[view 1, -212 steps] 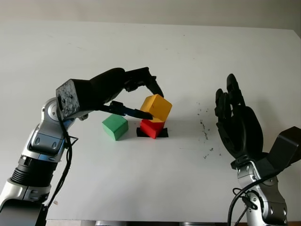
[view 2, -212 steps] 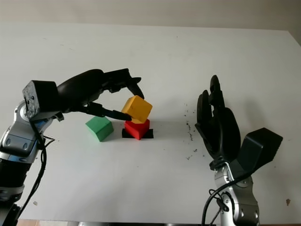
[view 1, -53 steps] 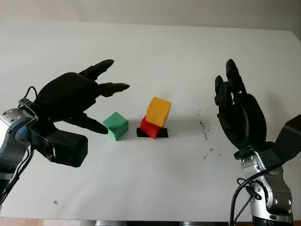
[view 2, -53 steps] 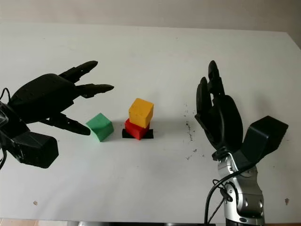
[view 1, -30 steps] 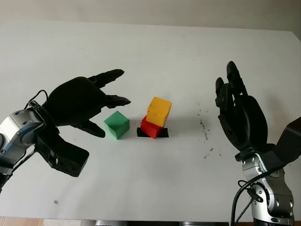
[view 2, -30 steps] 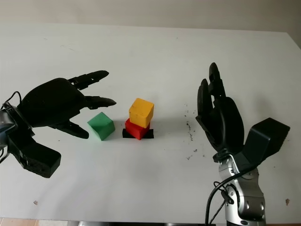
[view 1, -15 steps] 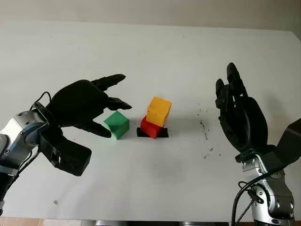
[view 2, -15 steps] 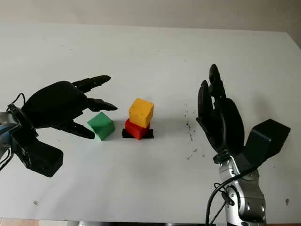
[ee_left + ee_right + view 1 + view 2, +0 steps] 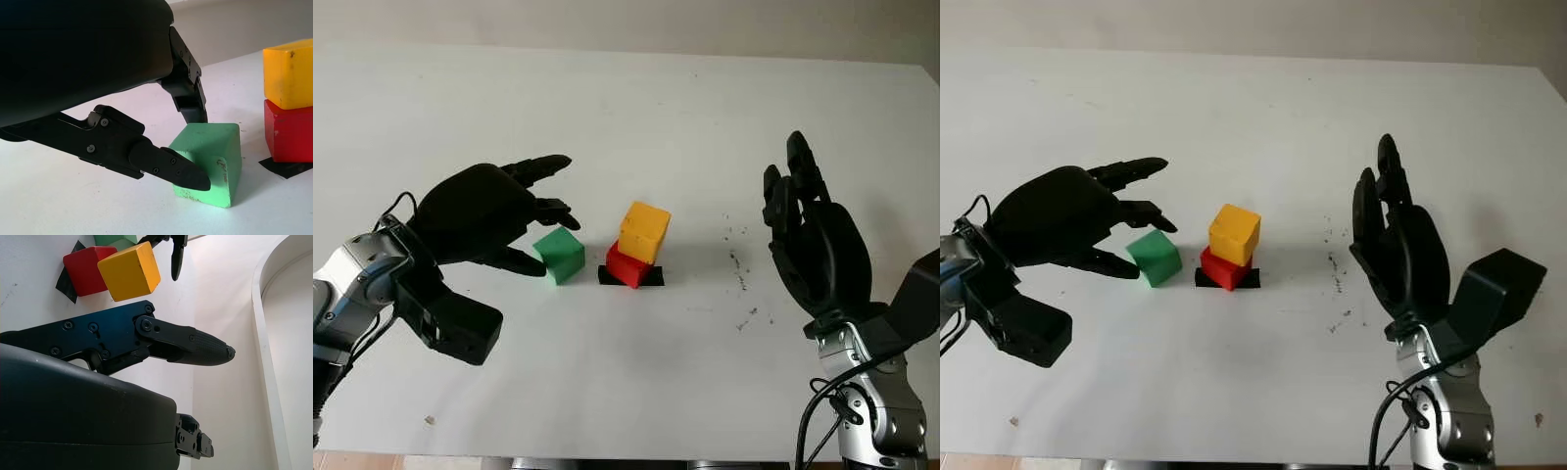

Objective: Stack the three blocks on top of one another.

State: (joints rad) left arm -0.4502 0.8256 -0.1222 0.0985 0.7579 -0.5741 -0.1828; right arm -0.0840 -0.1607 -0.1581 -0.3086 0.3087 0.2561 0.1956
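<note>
On the white table (image 9: 636,108), the left hand (image 9: 484,211) is closing in on the green block (image 9: 560,255), the last one left to stack.

Its fingers (image 9: 166,164) are bracketing the block on two sides, not yet clamped and nothing lifted; the block is sitting just beside the yellow block (image 9: 644,231), which is resting slightly askew on the red block (image 9: 626,266) over a black marker patch (image 9: 1224,281). A good grasp probably means squeezing opposite flat faces squarely, lifting straight up, then lowering gently so the crooked yellow top is not nudged off. The right hand (image 9: 815,245) is waiting open, raised well to the right. Whether either fingertip is actually touching the green block is hard to tell, and its far side is hidden.
</note>
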